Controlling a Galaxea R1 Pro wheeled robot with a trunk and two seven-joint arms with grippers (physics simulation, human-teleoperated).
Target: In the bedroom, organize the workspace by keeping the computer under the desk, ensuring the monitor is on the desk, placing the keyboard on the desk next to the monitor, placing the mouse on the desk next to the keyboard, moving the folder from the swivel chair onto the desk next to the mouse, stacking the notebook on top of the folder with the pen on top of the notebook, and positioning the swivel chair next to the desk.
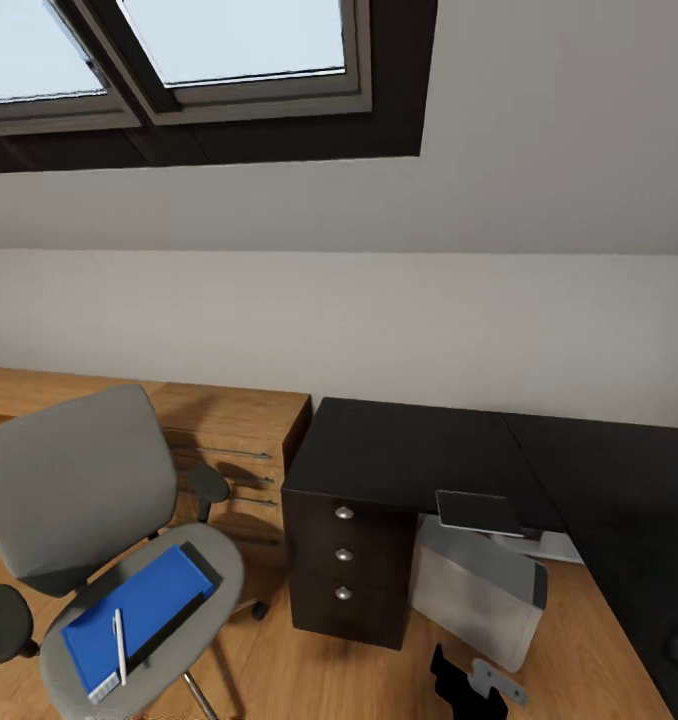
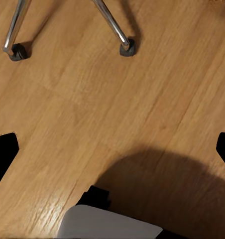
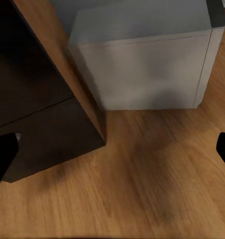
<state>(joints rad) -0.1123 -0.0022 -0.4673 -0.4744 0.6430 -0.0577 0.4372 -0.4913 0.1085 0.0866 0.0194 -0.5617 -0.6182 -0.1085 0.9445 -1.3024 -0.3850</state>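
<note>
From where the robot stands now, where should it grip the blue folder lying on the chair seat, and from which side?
Probably the folder's long edge facing the desk, near the seat's front rim. It lies flat, so a low pinch from the side suits it. The backrest blocks the far side, and the pen lies loose on its near end, so keep it level.

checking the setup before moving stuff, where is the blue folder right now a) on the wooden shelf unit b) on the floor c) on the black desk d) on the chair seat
d: in the head view the blue folder lies flat on the grey chair seat with a white pen on top of it.
</note>
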